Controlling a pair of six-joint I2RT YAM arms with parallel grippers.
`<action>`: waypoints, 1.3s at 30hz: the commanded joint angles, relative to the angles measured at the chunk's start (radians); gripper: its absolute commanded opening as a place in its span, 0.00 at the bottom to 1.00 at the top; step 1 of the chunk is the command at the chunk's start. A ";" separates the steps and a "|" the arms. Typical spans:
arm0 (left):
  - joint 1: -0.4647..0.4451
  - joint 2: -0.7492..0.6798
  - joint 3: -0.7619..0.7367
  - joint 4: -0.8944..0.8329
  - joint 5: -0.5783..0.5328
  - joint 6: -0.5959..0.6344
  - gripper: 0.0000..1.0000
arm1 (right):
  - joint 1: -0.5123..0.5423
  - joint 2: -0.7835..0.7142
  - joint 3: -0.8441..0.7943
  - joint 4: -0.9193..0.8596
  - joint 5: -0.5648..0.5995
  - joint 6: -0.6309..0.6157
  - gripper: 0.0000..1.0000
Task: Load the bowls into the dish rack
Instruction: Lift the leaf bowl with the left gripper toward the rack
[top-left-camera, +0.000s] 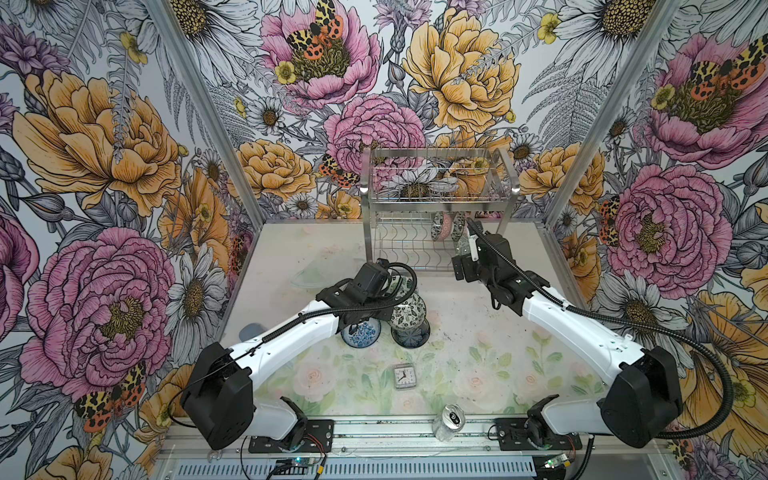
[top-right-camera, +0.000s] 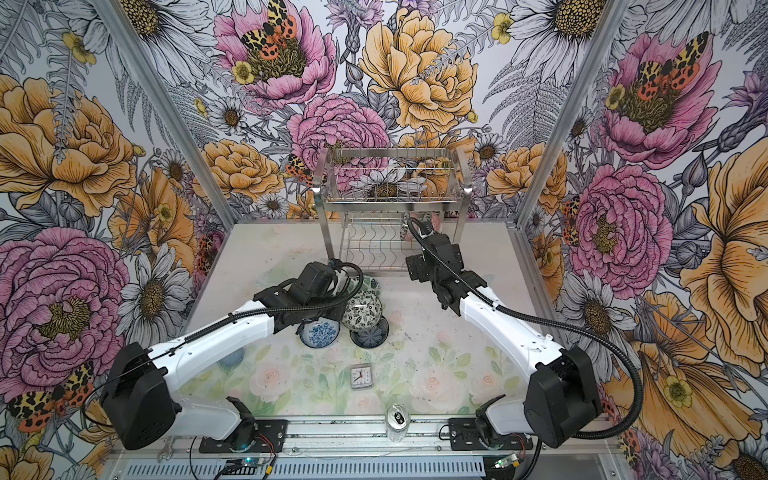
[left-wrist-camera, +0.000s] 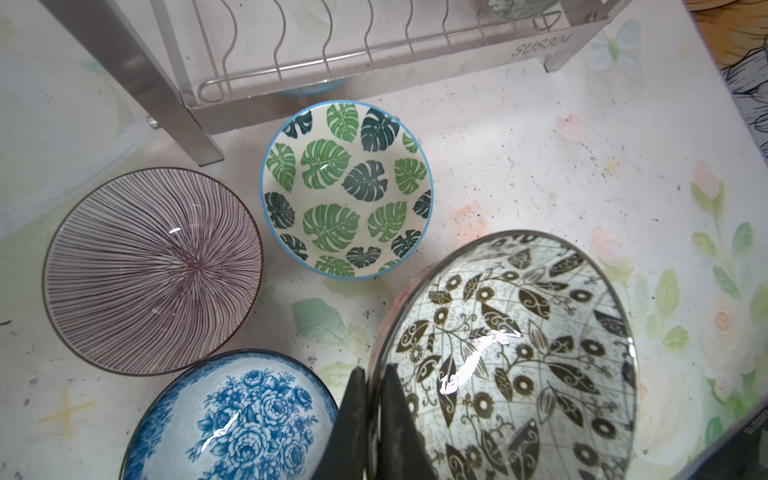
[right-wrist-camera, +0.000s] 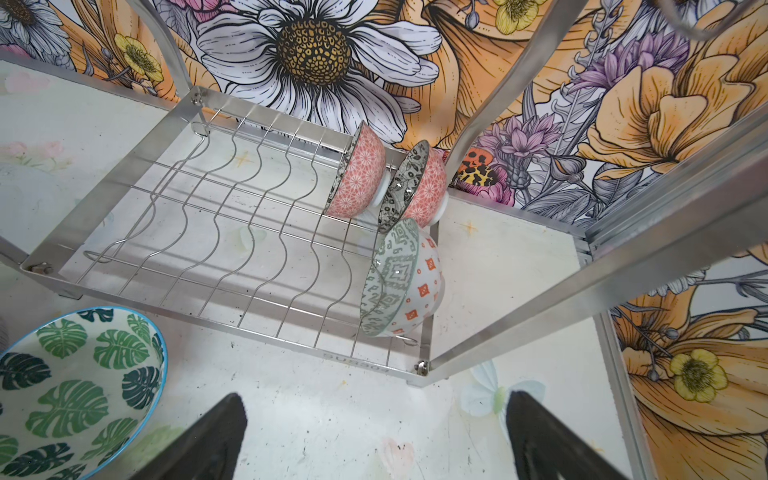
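The dish rack (top-left-camera: 440, 203) stands at the back of the table (top-left-camera: 478, 365) on flat, shiny steel posts, with a wire basket above and a wavy-wire tier (right-wrist-camera: 232, 232) below. At the right end of that lower tier three glossy ceramic bowls stand on edge: a pink bowl (right-wrist-camera: 357, 174), a second pink bowl (right-wrist-camera: 424, 187) close behind it, and nearer the front rail a green geometric bowl (right-wrist-camera: 399, 282) with small orange squares on its outside.

The right gripper (right-wrist-camera: 374, 436) hangs just in front of this tier, its black fingers spread wide with nothing between them.

The left gripper (left-wrist-camera: 372, 374) is clamped on the thin rim of the black-and-white floral bowl (left-wrist-camera: 511, 357) — one finger inside, one outside — and in both top views the bowl sits tilted above a dark blue bowl (top-left-camera: 409, 336).

On the pale, speckled tabletop around it lie the green leaf bowl (left-wrist-camera: 347, 189), blue-rimmed and just in front of the rack, a striped bowl (left-wrist-camera: 153, 270) with fine radial lines, and a blue floral bowl (left-wrist-camera: 232, 419).

Nearer the arm bases are a small square clock (top-left-camera: 404, 376) and a silver can (top-left-camera: 449, 422).
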 joint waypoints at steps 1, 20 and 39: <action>0.014 -0.043 0.040 0.034 0.000 0.008 0.00 | -0.004 -0.028 0.007 0.003 -0.019 0.016 1.00; 0.056 0.040 0.088 0.282 -0.062 0.032 0.00 | -0.004 -0.063 0.026 -0.017 -0.109 0.057 1.00; 0.059 0.229 0.249 0.395 -0.026 0.054 0.00 | 0.015 -0.064 0.057 -0.014 -0.288 0.191 1.00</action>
